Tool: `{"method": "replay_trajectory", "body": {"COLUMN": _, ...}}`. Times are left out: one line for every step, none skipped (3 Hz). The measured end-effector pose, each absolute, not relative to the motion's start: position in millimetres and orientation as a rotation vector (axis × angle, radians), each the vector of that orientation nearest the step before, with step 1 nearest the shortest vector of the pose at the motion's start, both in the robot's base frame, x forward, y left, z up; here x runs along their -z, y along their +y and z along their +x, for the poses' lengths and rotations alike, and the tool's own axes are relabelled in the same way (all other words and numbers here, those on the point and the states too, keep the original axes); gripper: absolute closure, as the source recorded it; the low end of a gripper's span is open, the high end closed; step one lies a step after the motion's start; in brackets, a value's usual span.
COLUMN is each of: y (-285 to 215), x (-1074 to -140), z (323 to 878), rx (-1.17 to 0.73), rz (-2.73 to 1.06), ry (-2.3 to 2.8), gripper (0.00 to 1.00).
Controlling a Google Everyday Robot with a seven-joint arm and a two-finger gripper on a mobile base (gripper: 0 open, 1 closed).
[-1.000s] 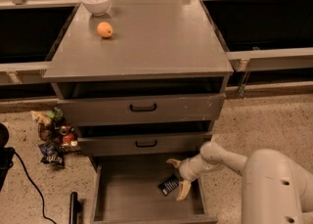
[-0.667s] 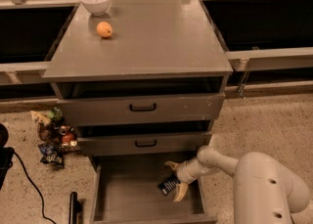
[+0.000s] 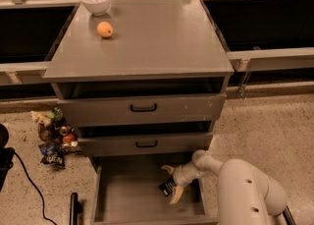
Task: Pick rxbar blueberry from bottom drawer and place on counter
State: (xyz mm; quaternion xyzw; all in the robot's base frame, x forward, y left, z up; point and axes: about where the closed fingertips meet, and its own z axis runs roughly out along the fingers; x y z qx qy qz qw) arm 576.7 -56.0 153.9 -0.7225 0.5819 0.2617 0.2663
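The bottom drawer [image 3: 127, 194] is pulled open below the two upper drawers and shows a plain grey inside. The rxbar blueberry [image 3: 167, 187], a small dark bar with white print, sits at the drawer's right side. My gripper [image 3: 171, 184] reaches into the drawer from the right on the white arm [image 3: 235, 184]. Its cream fingers [image 3: 175, 194] stand on either side of the bar, one above and one below, spread apart around it. The counter [image 3: 147, 37] is the wide grey top of the cabinet.
An orange [image 3: 104, 29] and a white bowl [image 3: 95, 2] sit at the counter's back left. Crumpled snack wrappers [image 3: 54, 135] lie on the speckled floor left of the cabinet. A black cable [image 3: 24, 180] runs across the floor at the lower left.
The arm has shifted a little left and deeper into the drawer. The fingers stay around the dark bar, which has barely moved.
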Motion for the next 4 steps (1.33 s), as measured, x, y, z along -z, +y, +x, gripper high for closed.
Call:
{"method": "replay_trajectory", "body": {"y": -55.2, "x": -137.4, "z": 579.2, "rx": -0.711, "rz": -1.976, "ry": 1.562, "gripper": 0.0}}
{"method": "replay_trajectory", "body": {"y": -58.2, "x": -126.2, "z": 577.4, "rx": -0.717, "rz": -1.991, "ry": 1.555, "gripper": 0.0}}
{"method": "replay_trajectory", "body": {"y": -63.1, "x": -116.2, "z": 574.5, "rx": -0.708, "rz": -2.023, "ry": 1.579, "gripper": 0.0}}
{"method": "replay_trajectory", "body": {"y": -67.6, "x": -108.6, "z": 571.9, "rx": -0.705, "rz": -2.038, "ry": 1.601, "gripper": 0.0}}
